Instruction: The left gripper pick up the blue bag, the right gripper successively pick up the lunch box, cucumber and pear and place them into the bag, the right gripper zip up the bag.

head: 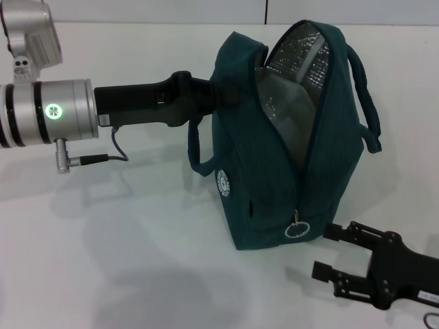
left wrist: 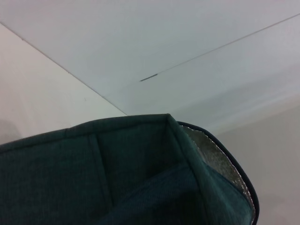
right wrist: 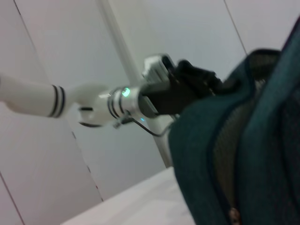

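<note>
The blue bag (head: 274, 178) stands upright on the white table, its top gaping open and showing silver foil lining (head: 302, 58). My left gripper (head: 218, 94) reaches in from the left and is shut on the bag's upper left rim; the right wrist view shows this left gripper (right wrist: 194, 82) at the blue bag (right wrist: 243, 140) too. The ring-pull zipper (head: 298, 229) hangs low on the bag's front end. My right gripper (head: 329, 252) sits open just right of that ring, holding nothing. Teal fabric of the blue bag (left wrist: 117, 178) fills the lower part of the left wrist view. Lunch box, cucumber and pear are out of view.
The white table (head: 103, 260) stretches to the front and left of the bag. One loop handle (head: 367, 103) droops over the bag's far right side, another handle (head: 195, 154) hangs on the left under my left arm. A pale wall stands behind the table.
</note>
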Available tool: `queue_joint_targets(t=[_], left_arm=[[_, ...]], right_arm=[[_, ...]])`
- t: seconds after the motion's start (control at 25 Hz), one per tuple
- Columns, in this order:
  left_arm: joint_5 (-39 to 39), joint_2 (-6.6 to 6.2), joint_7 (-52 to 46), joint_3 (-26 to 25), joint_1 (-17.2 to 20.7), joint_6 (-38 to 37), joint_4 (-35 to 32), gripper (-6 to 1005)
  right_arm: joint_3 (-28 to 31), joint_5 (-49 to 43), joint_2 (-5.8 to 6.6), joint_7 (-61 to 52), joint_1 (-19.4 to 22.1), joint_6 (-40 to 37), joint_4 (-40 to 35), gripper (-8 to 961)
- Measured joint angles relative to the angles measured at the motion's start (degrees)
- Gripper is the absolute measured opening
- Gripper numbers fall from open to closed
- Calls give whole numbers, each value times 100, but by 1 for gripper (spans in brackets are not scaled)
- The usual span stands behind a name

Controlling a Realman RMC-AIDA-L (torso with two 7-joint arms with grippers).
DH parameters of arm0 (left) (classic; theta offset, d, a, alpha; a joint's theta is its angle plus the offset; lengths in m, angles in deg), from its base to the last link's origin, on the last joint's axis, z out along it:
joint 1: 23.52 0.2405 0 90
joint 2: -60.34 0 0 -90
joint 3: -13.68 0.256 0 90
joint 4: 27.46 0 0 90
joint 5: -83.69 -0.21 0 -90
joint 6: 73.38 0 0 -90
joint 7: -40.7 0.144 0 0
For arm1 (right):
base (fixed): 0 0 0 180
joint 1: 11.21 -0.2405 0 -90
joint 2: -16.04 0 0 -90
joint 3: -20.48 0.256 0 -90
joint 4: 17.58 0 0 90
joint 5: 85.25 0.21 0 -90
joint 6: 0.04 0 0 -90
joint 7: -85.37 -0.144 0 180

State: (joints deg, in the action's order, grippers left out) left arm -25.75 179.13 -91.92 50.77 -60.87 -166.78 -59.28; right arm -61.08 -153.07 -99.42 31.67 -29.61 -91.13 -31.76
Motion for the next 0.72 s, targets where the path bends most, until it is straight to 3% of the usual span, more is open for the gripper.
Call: queue_joint_targets(t=[0.72], left_arm=[[-15,26,6,0,-7,-12,-16,40]], right_arm=[[-344,56,-54,-282,-417,509,-62,757]])
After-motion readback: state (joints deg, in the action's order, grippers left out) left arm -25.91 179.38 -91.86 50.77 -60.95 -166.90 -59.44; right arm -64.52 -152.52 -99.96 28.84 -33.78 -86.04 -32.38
